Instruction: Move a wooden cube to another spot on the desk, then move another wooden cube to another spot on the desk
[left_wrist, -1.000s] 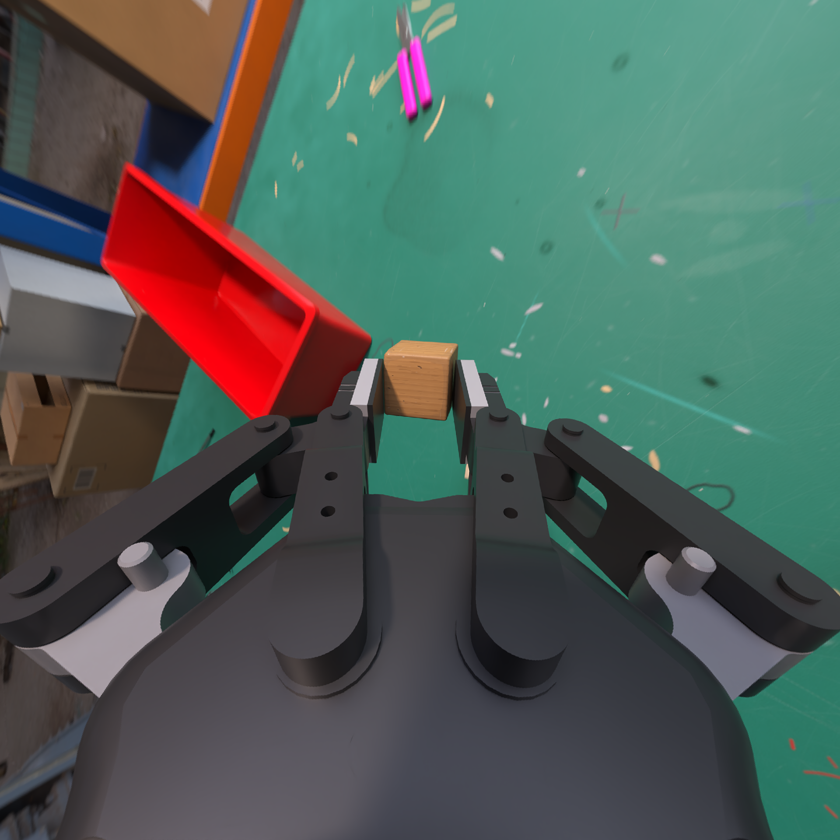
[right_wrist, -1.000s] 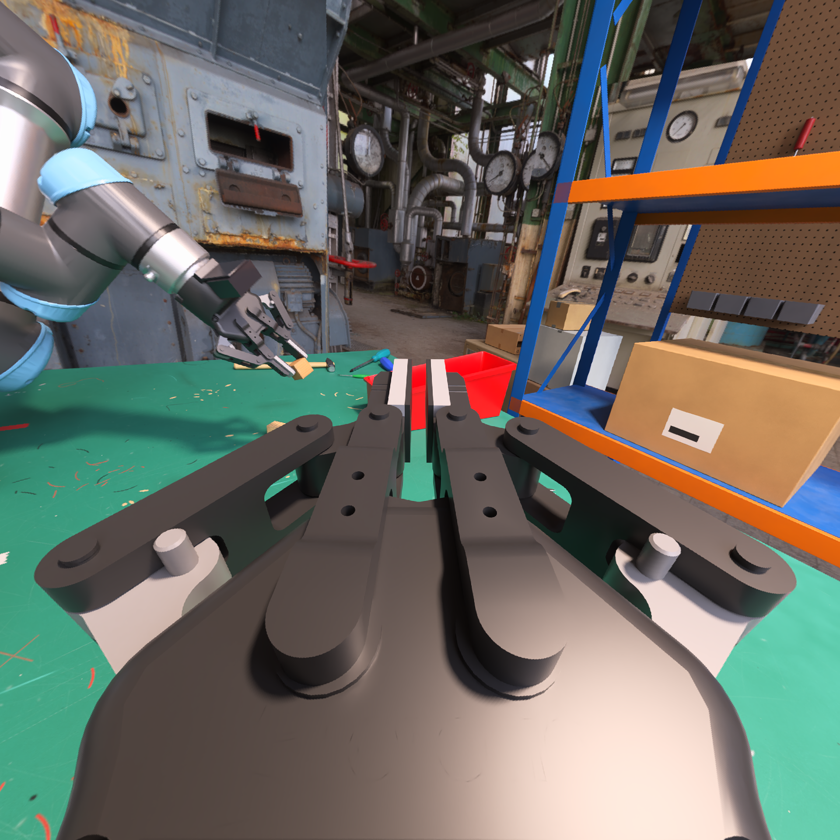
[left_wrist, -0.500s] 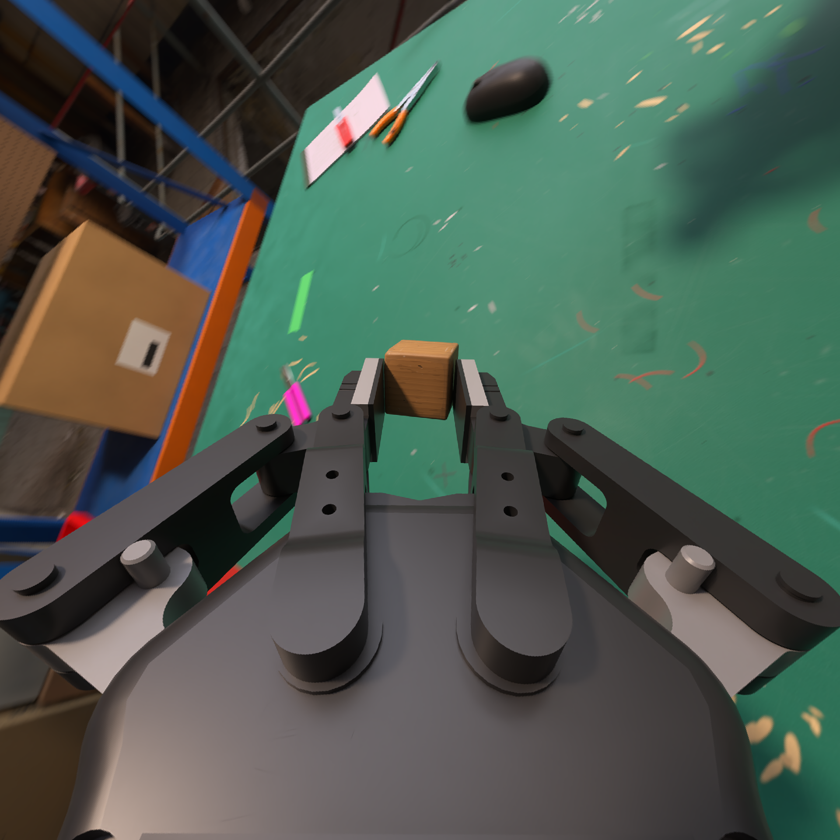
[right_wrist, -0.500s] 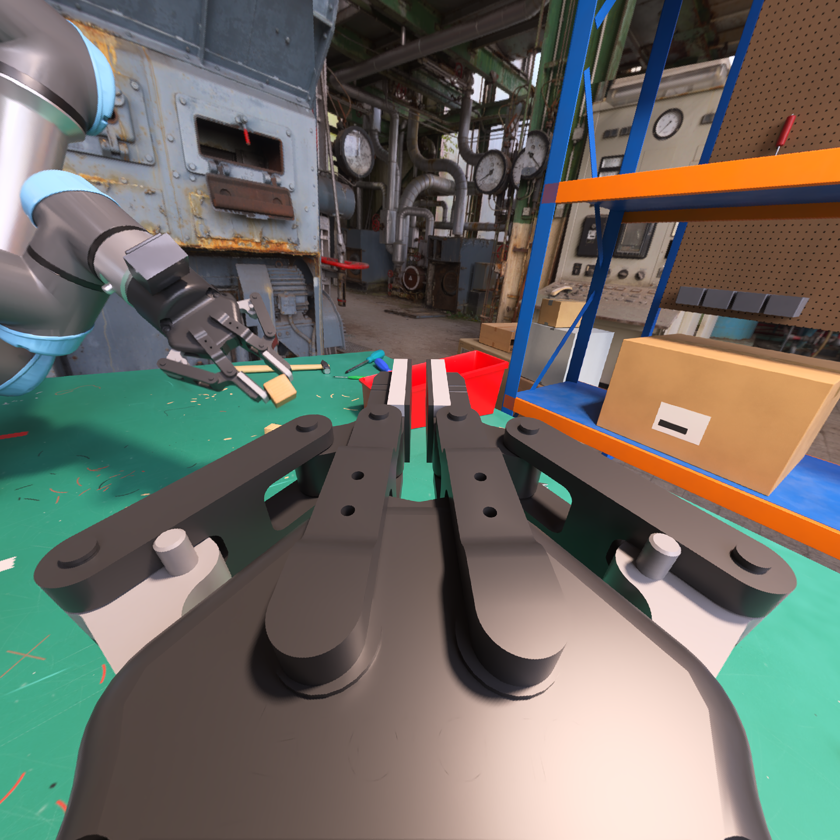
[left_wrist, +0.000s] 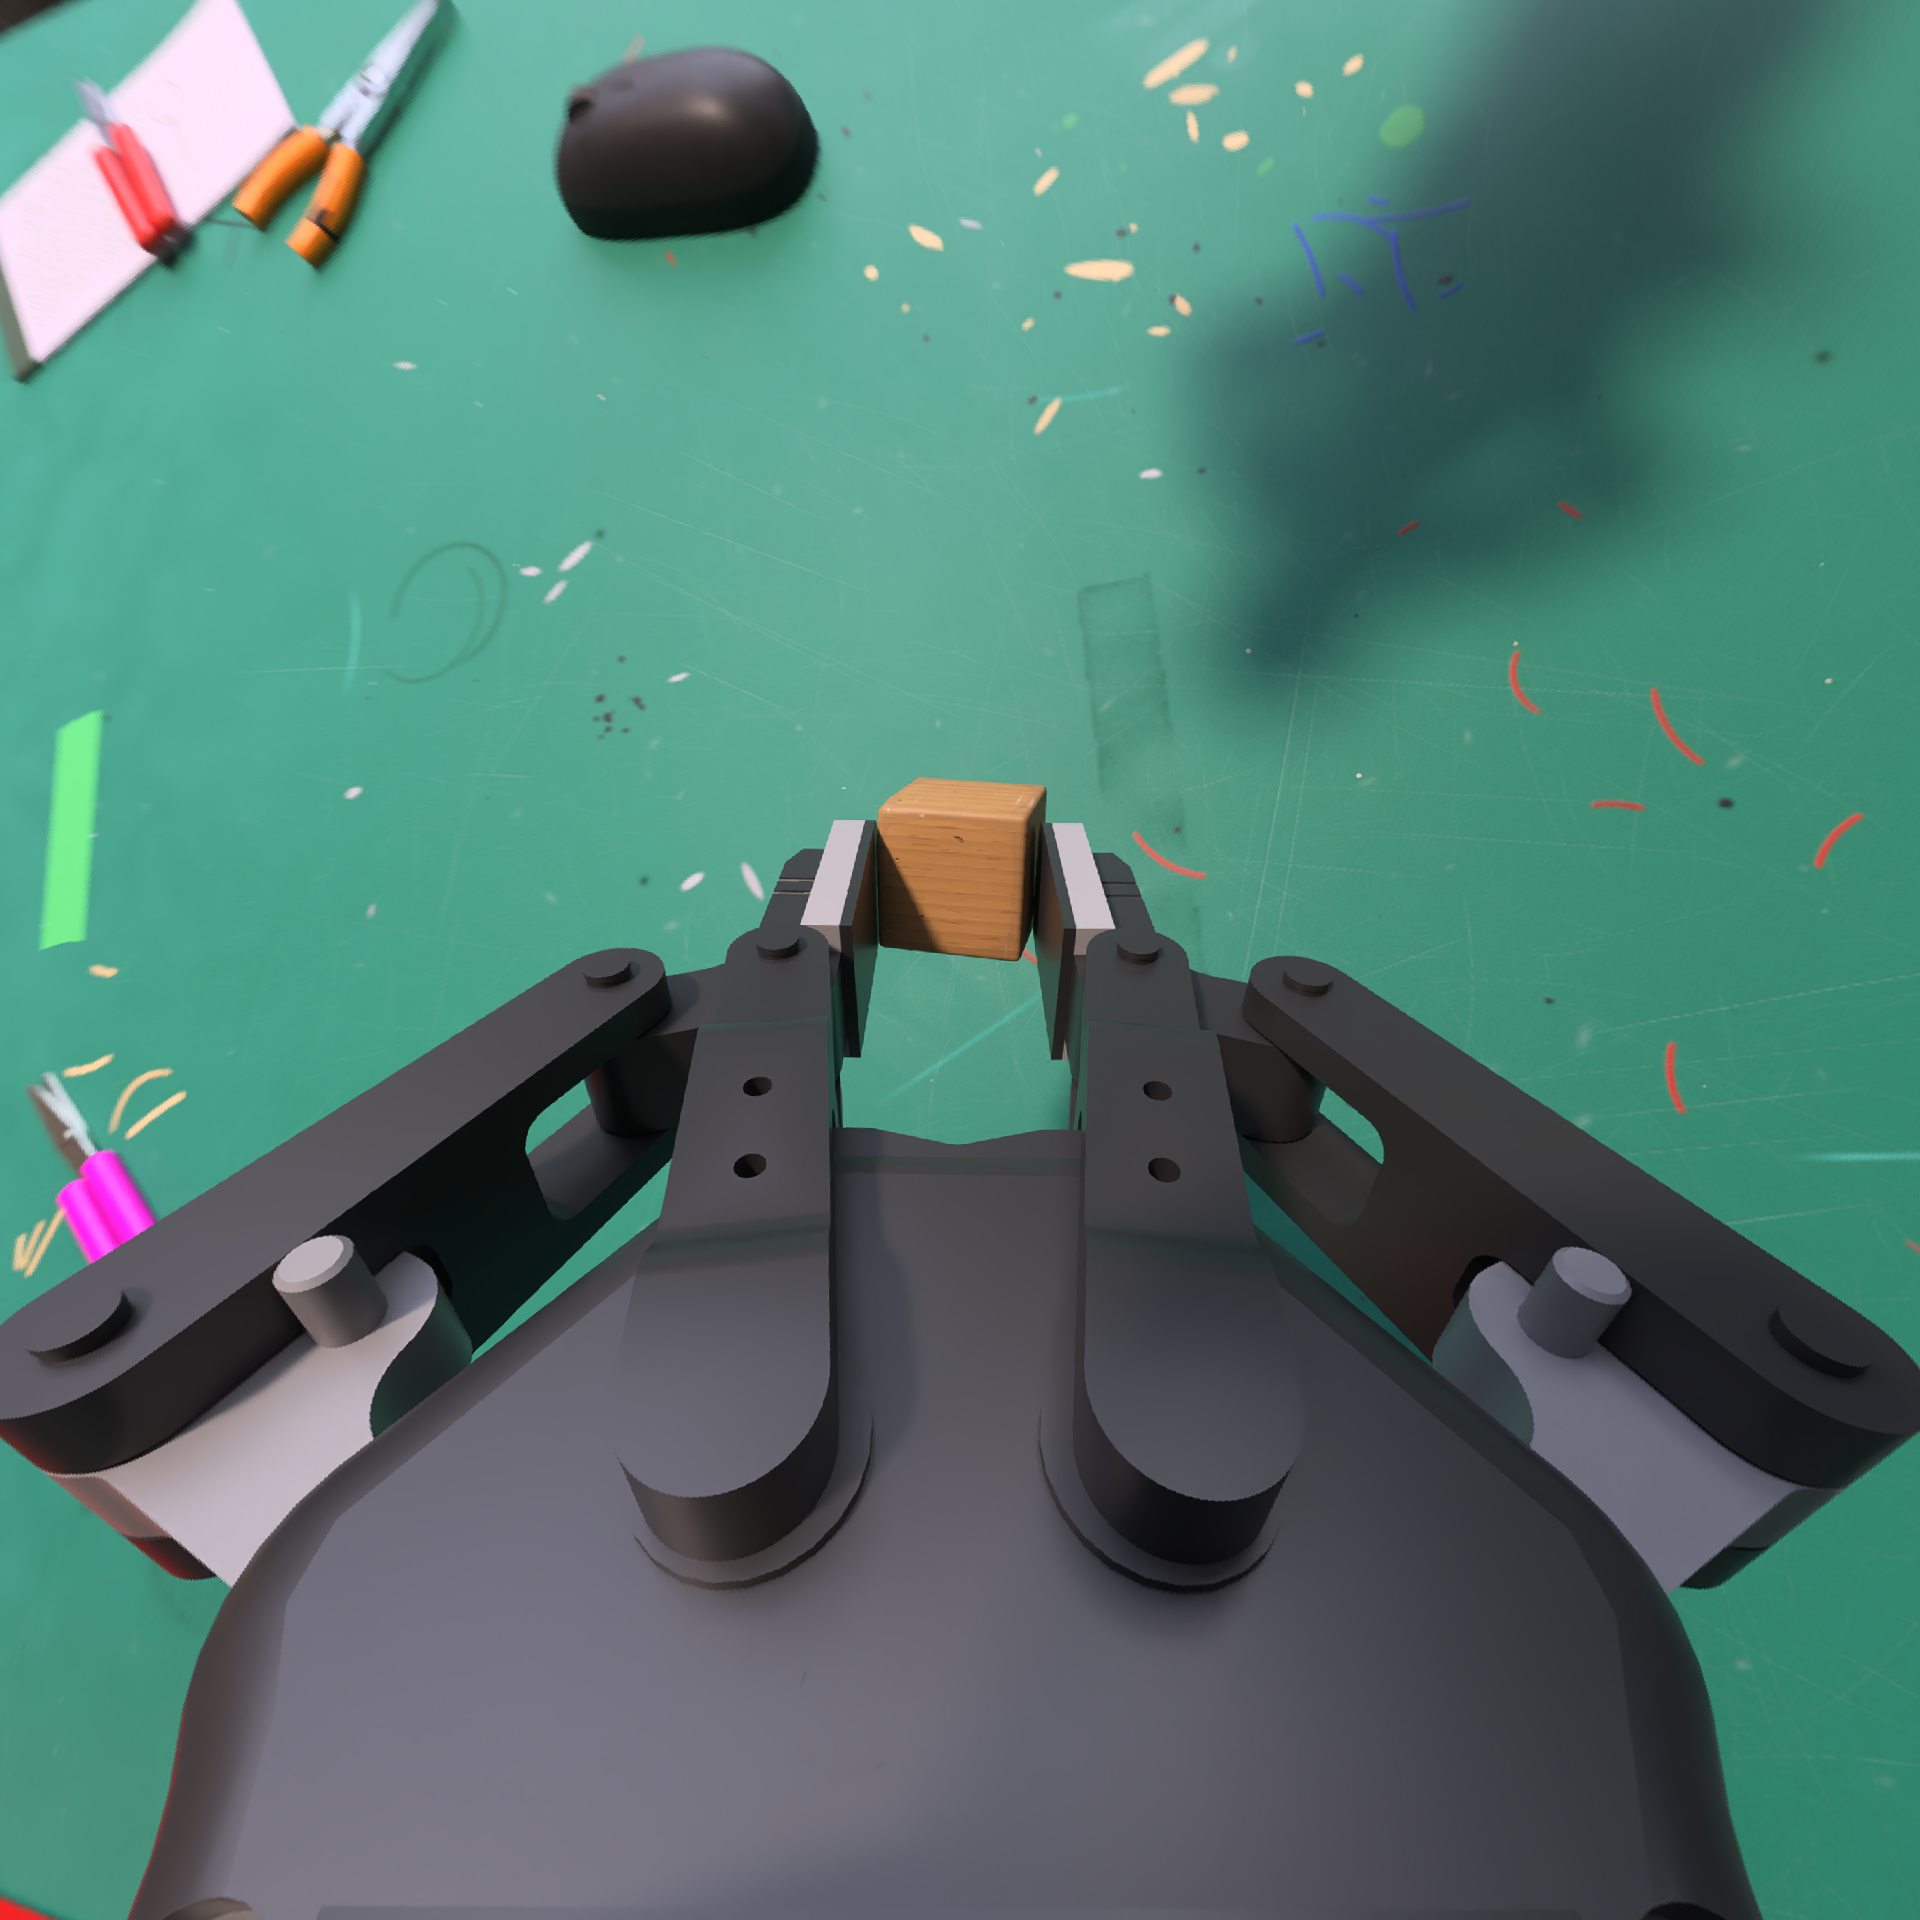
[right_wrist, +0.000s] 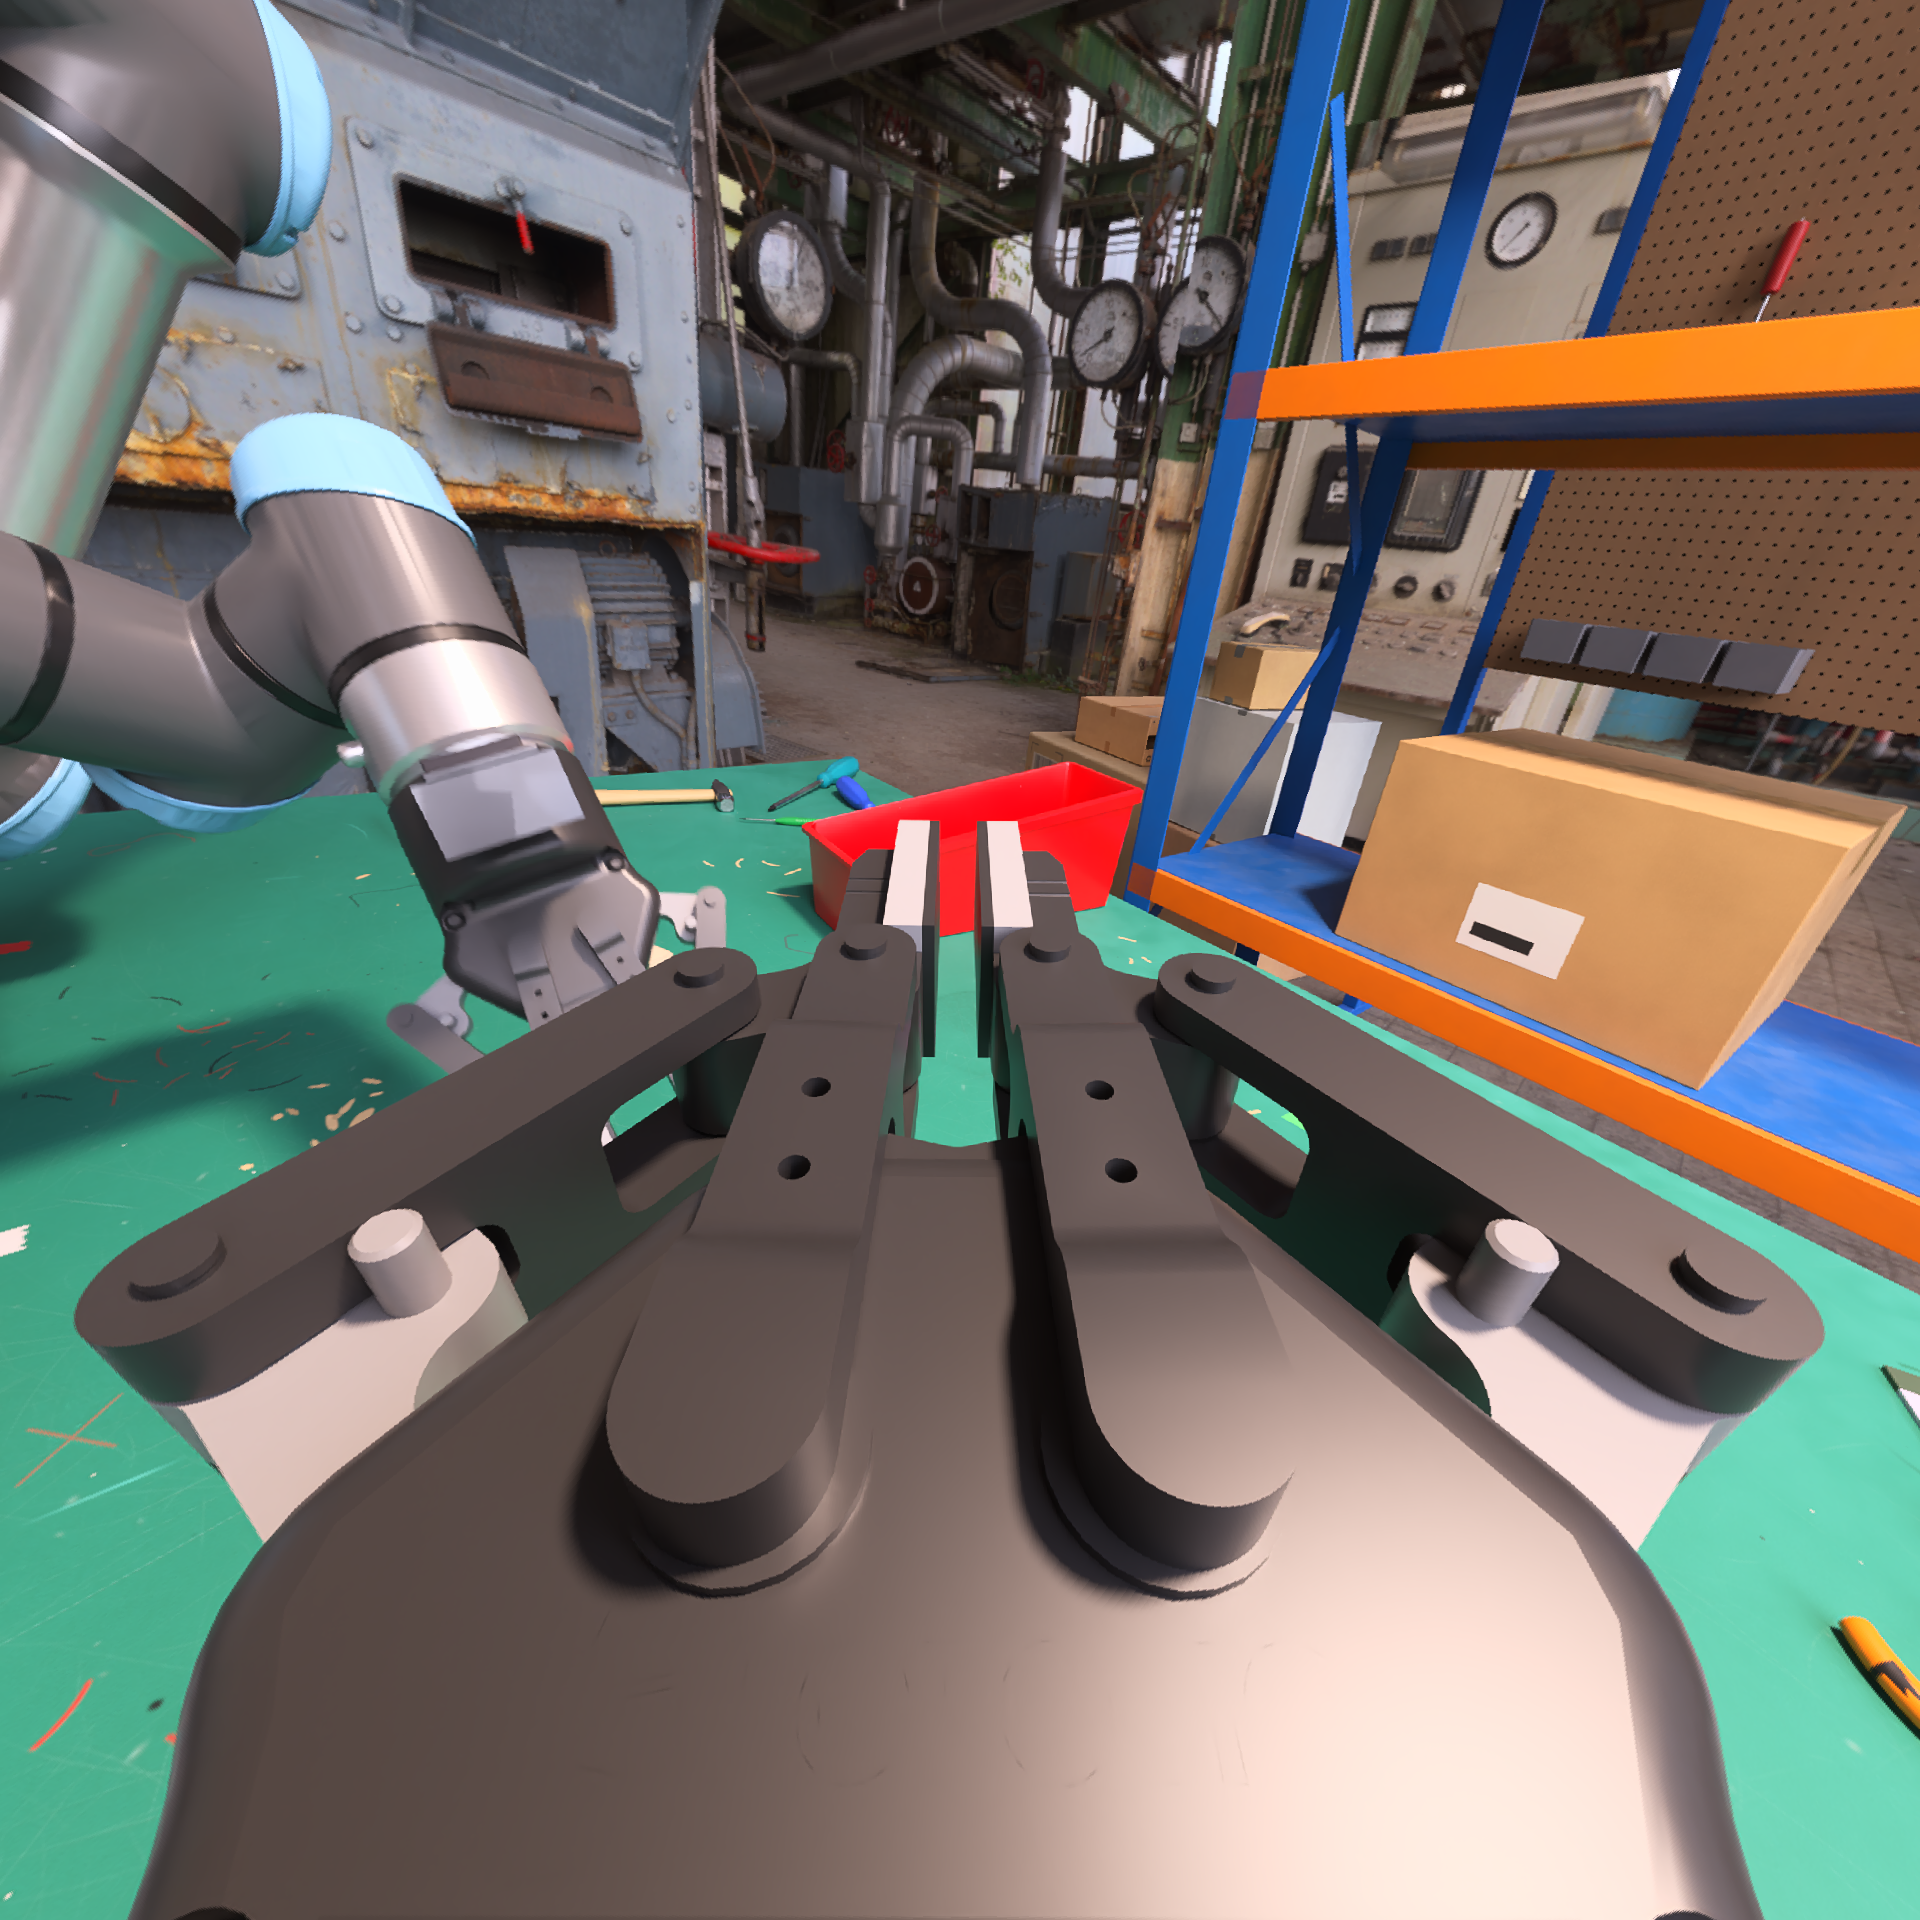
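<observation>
My left gripper (left_wrist: 958, 883) is shut on a wooden cube (left_wrist: 958, 868) and holds it above the green desk mat (left_wrist: 727, 499), pointing down at it. In the right wrist view the left arm (right_wrist: 416, 665) reaches in from the left, with its gripper body (right_wrist: 540, 904) low over the mat just left of my right gripper; the cube is hidden there behind my right gripper's linkage. My right gripper (right_wrist: 956, 873) is shut and empty, held level above the desk and facing the red bin (right_wrist: 977, 821). No second cube shows.
A black mouse (left_wrist: 681, 140), orange-handled pliers (left_wrist: 312, 177) and a white pad (left_wrist: 125, 197) lie beyond the cube. A pink-handled tool (left_wrist: 99, 1195) lies at the left. A hammer (right_wrist: 665, 797) and screwdriver (right_wrist: 831, 779) lie at the far edge. A shelf rack with a cardboard box (right_wrist: 1610, 894) stands at the right.
My left gripper has carried the cube away from the red bin, across the desk toward the right arm, and tilted down toward the mat. The right gripper has moved slightly.
</observation>
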